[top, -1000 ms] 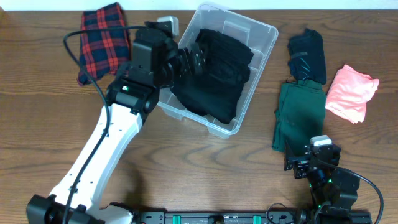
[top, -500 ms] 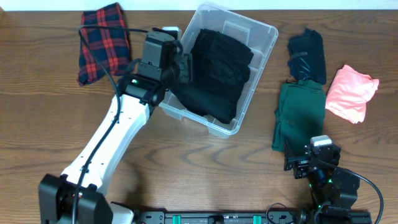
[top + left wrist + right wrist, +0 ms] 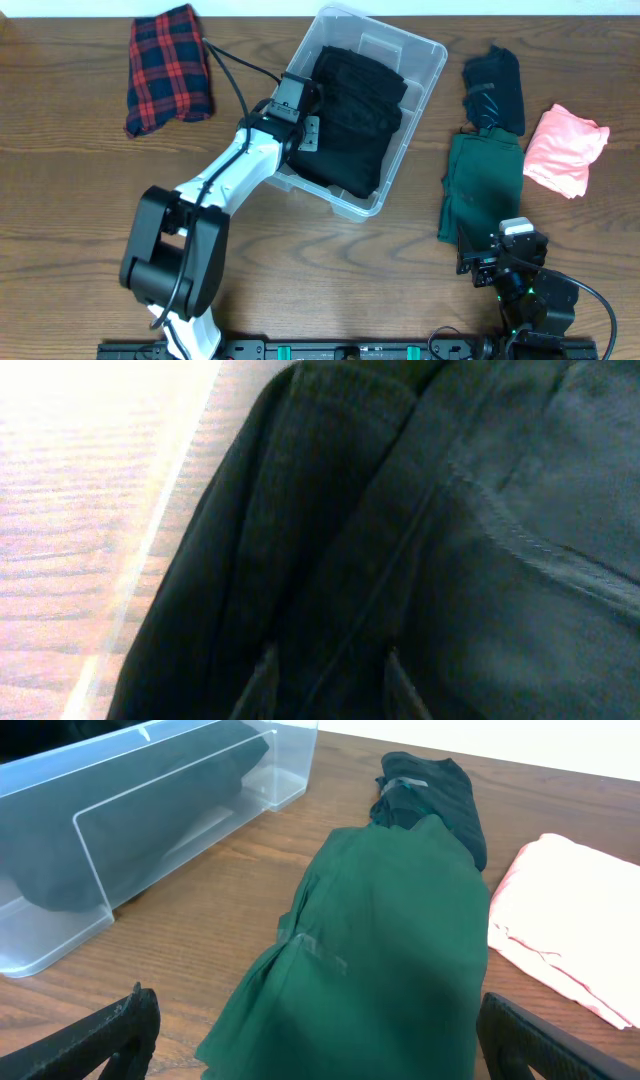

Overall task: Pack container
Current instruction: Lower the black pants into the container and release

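The container [image 3: 423,62] sits askew at the middle of the tabletop's [image 3: 60,220] far edge, holding a folded black garment [image 3: 355,110]. The left arm [image 3: 235,170] reaches over the container's left wall. Its jaws are inside the bin, standing partly apart with their tips down on the black cloth. The right jaws are spread wide and empty near the near right corner. A green garment [image 3: 390,930] lies just ahead of them, and the container stands well apart, farther back on their left.
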Action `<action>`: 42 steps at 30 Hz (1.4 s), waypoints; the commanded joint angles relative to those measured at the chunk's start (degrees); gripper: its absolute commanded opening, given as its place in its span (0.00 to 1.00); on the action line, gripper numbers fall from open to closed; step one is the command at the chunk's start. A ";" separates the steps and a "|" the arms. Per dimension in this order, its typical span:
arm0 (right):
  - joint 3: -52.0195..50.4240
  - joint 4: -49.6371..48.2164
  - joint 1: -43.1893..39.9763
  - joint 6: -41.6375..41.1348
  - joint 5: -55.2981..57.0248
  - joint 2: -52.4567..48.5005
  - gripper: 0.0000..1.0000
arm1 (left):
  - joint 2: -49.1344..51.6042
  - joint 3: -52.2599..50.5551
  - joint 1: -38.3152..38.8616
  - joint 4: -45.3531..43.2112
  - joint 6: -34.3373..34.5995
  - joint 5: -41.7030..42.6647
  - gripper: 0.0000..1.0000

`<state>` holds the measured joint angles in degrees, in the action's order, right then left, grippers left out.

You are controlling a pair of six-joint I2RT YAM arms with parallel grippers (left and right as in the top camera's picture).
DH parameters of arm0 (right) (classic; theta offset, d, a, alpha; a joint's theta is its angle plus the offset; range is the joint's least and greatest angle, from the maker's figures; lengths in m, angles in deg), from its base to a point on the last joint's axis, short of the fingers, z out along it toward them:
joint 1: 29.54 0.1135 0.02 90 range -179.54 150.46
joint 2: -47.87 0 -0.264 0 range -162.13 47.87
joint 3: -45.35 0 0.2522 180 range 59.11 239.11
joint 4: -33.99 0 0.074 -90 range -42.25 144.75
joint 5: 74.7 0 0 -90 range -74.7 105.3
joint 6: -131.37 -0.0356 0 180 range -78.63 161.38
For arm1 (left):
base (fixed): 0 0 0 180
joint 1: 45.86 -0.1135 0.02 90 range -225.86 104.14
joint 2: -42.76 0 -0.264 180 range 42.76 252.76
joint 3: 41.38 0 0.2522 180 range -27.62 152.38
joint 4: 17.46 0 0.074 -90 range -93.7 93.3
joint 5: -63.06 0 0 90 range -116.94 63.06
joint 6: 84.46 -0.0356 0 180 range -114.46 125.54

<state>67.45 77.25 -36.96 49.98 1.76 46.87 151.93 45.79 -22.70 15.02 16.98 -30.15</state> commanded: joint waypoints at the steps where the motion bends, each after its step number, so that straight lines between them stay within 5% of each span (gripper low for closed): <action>1: -0.20 0.02 0.35 0.04 -0.39 0.20 0.99 | 3.61 0.22 -0.02 2.27 0.22 -1.79 0.31; 11: -0.20 0.02 0.35 0.04 -0.39 0.20 0.99 | -10.34 0.46 0.11 7.26 2.32 -7.56 0.31; 19: -0.20 0.02 0.35 0.04 -0.39 0.20 0.99 | -26.53 0.44 -2.23 10.88 2.29 -17.59 0.71; 25: -0.20 0.02 0.35 0.04 -0.39 0.20 0.99 | -24.28 0.44 -6.97 10.91 -8.09 0.07 0.76; 34: -0.20 0.02 0.35 0.04 -0.39 0.20 0.99 | -14.93 0.44 -9.97 10.58 -17.92 6.54 0.77; 42: -0.20 0.02 0.35 0.04 -0.39 0.20 0.99 | -9.14 0.44 -9.97 11.08 -18.27 6.27 0.70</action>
<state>67.45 77.23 -36.96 49.98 1.78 46.87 141.04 46.38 -32.53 25.82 0.63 -24.92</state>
